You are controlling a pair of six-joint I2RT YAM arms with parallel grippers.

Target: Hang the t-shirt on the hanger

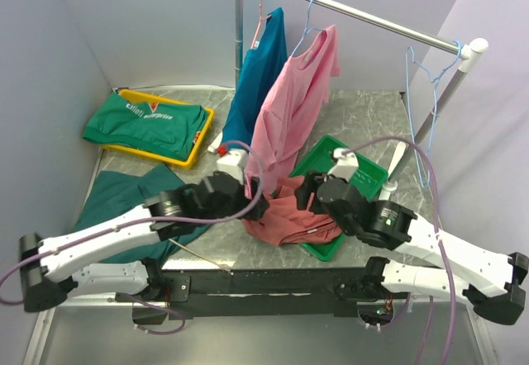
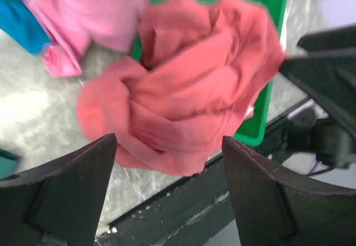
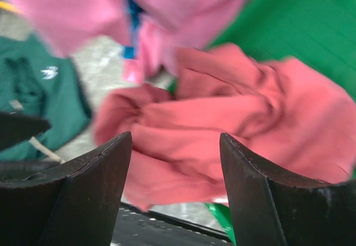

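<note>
The salmon-red t-shirt [image 1: 288,216] lies crumpled, partly in the green tray [image 1: 364,171] and partly on the table's near edge. It fills the left wrist view [image 2: 189,90] and the right wrist view [image 3: 233,129]. My left gripper [image 1: 260,206] is open and empty just left of it, jaws wide apart [image 2: 169,146]. My right gripper [image 1: 304,191] is open and empty just right of it, above the cloth [image 3: 175,140]. The light blue wire hanger [image 1: 410,92] hangs empty at the right end of the rack rail.
A pink t-shirt [image 1: 293,109] on another blue hanger and a teal t-shirt [image 1: 256,84] hang from the rail [image 1: 364,18] right behind the grippers. A yellow tray [image 1: 198,146] with a green shirt stands at back left. A dark green shirt [image 1: 124,200] lies at left.
</note>
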